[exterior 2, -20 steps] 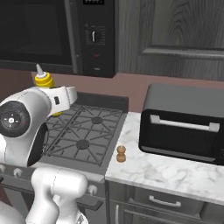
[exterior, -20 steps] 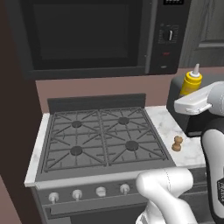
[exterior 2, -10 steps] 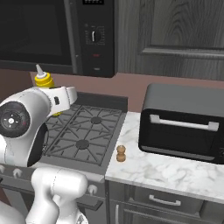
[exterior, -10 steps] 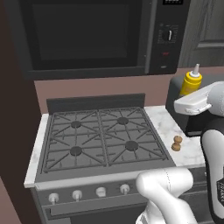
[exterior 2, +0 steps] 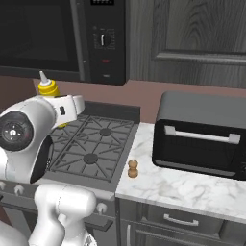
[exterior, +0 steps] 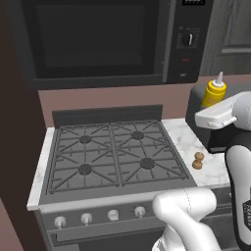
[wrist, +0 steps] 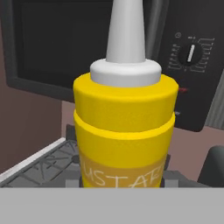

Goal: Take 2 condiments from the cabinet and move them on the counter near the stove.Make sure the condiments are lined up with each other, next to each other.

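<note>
The yellow squeeze bottle (wrist: 126, 131) with its white pointed nozzle stands upright between the fingers of my gripper (wrist: 119, 183), which is shut on its lower body. In the left base view the bottle (exterior: 215, 92) is held in the air to the right of the stove (exterior: 113, 153), in front of the toaster oven. The brown pepper mill (exterior: 198, 160) stands upright on the white marble counter (exterior: 182, 136) just right of the stove, below and behind the held bottle. From the right base view I see the bottle (exterior 2: 47, 88), the mill (exterior 2: 133, 168) and the closed cabinet door (exterior 2: 192, 33).
A black microwave (exterior: 98, 39) hangs over the stove. A black toaster oven (exterior 2: 204, 134) takes up the back of the counter (exterior 2: 182, 188) right of the mill. Dark drawers (exterior 2: 178, 221) sit under the counter. My own white arm (exterior: 188, 215) rises in front.
</note>
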